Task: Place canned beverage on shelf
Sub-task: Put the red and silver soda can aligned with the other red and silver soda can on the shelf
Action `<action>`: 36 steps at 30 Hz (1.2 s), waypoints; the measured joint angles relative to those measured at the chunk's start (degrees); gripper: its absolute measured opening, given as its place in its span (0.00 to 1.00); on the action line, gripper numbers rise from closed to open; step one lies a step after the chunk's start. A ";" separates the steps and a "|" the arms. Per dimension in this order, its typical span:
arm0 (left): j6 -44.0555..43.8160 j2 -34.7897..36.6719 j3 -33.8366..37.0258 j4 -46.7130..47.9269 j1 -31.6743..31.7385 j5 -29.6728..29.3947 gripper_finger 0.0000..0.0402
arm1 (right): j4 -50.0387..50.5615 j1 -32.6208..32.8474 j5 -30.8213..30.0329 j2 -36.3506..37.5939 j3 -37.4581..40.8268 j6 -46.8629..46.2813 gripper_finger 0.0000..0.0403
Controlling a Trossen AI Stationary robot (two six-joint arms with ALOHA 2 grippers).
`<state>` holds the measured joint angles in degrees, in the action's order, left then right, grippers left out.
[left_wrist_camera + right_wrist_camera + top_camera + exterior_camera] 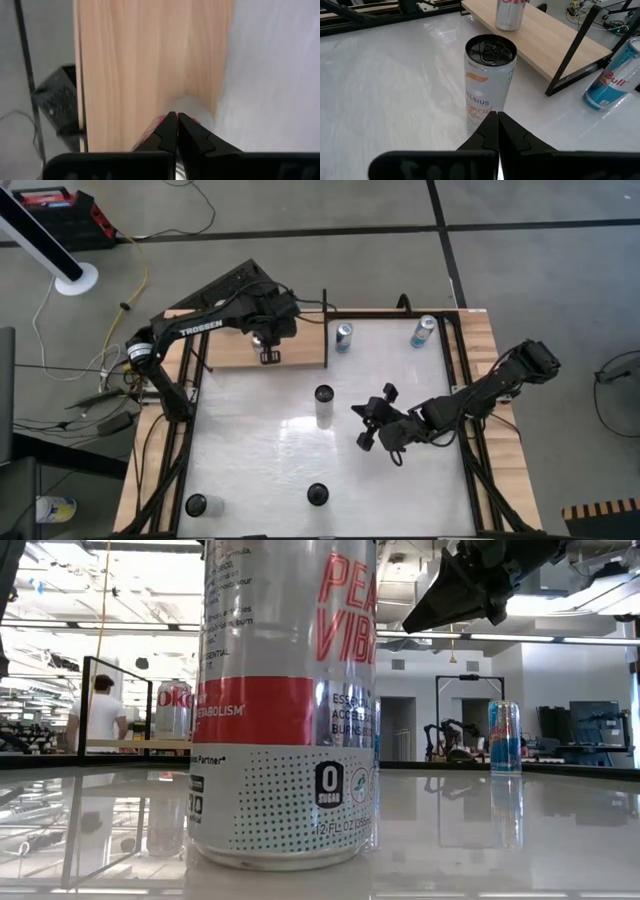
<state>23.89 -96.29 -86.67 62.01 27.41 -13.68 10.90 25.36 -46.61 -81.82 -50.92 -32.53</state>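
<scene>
Where pale grain runs lengthwise, shelf [235, 340] flat — silver can [509, 14] on it, both arms' fingers closed, empty.

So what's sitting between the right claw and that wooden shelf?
In the right wrist view, a Celsius can stands upright on the white table between the right gripper and the shelf.

In the high view the shelf [300, 345] at upper centre is bare right of the left tool [268, 356], which hangs over a can there. A tall can [324, 406] stands mid-frame on the table [260, 460], just left of the right tool [368, 423]. Two blue cans [343, 336] [423, 331] line the upper edge; two dark cans [196, 505] [317, 494] sit along the bottom. Between these the white top lies open.
</scene>
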 joint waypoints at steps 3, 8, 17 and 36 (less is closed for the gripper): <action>-0.16 -0.07 0.02 1.40 -0.46 -1.84 0.00 | -0.05 0.00 0.00 0.00 0.00 0.02 0.05; -0.67 -0.07 0.02 4.11 -1.08 -4.87 0.00 | -0.27 0.00 0.00 0.00 0.00 0.00 0.05; -1.24 -0.09 0.17 6.50 -0.64 -7.51 0.00 | -0.42 0.00 0.00 0.00 0.00 -0.38 0.05; -4.56 0.00 1.53 13.43 -1.48 -7.82 0.00 | -0.44 0.00 0.02 0.00 0.00 -0.57 0.05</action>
<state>19.33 -96.29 -85.14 75.44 25.93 -21.50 10.46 25.36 -46.59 -81.82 -50.92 -33.10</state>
